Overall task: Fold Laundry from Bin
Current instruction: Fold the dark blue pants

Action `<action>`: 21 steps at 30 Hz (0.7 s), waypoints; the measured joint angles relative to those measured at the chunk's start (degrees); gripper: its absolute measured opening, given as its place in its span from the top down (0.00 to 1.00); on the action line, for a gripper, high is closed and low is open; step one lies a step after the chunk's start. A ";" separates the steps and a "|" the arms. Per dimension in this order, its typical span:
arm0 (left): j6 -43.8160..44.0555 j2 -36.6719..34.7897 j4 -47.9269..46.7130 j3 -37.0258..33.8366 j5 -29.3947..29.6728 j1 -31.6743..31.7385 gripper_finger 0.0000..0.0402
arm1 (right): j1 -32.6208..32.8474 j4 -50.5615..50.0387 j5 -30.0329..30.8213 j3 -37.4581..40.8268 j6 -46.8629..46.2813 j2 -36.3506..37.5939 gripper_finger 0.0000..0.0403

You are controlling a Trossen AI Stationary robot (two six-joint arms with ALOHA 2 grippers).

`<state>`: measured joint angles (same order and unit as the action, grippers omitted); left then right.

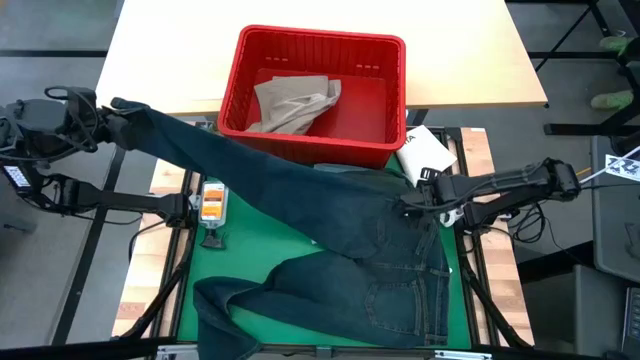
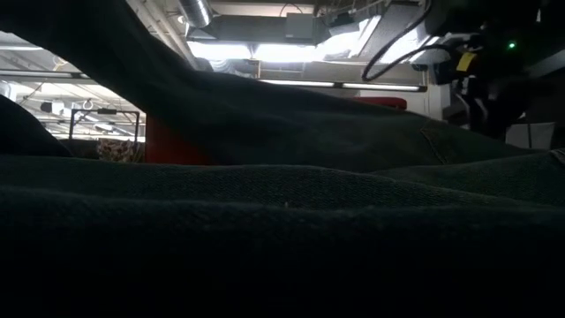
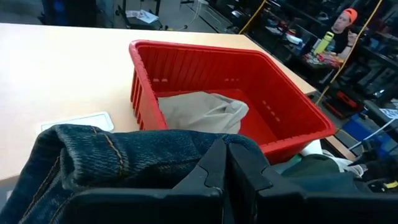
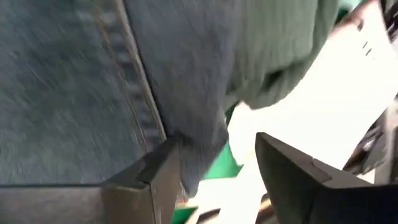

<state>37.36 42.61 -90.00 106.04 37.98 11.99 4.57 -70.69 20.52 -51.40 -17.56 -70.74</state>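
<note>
We see L gripper [image 1: 118,108] clamped on jeans [image 1: 340,230] leg, far left; R gripper [image 1: 410,205] apart, at the waistband, near bin [image 1: 320,42].

The bin [image 1: 312,96] stands at the table's far middle, with trousers [image 1: 292,103] inside it toward its left. In front of it the jeans [image 1: 390,270] lie across the mat [image 1: 270,240], one leg stretching far left up to my left gripper [image 1: 118,108]. A packet [image 1: 425,152] lies right of the bin, my right gripper [image 1: 412,206] just near of it, at the jeans' right edge.
</note>
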 joint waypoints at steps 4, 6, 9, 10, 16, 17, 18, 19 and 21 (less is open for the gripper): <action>1.78 0.00 0.00 0.00 0.17 0.00 1.00 | -2.07 -6.11 -0.72 -2.15 0.01 0.00 0.49; 2.76 0.00 0.00 0.00 0.30 0.00 1.00 | -2.13 -8.19 1.96 -3.72 -0.04 0.00 0.49; 2.69 0.00 -0.02 0.00 1.94 0.00 1.00 | -2.00 -8.83 5.18 -5.88 -0.04 0.02 0.49; 2.32 0.00 -0.01 -0.02 2.94 0.00 1.00 | -2.00 -8.64 5.44 -6.51 0.05 0.02 0.49; 1.04 0.00 0.01 -2.83 5.50 0.00 1.00 | -2.00 -7.91 5.42 -8.78 1.55 0.02 0.49; 1.08 0.00 0.02 -3.79 4.84 0.00 1.00 | -2.00 -7.69 5.42 -8.91 1.56 0.02 0.49; 1.12 0.00 0.09 -5.01 3.67 0.00 1.00 | -2.00 -7.32 5.42 -8.95 1.60 0.02 0.49; 1.10 0.00 0.09 -6.47 2.40 0.00 1.00 | -1.99 -6.83 5.41 -8.95 1.93 0.02 0.49; 1.16 0.00 0.00 -9.90 0.69 0.00 1.00 | -1.98 -6.69 5.39 -8.95 3.43 0.02 0.49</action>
<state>38.52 42.61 -90.00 96.14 38.67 11.99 2.59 -77.39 25.91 -60.36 -14.13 -70.72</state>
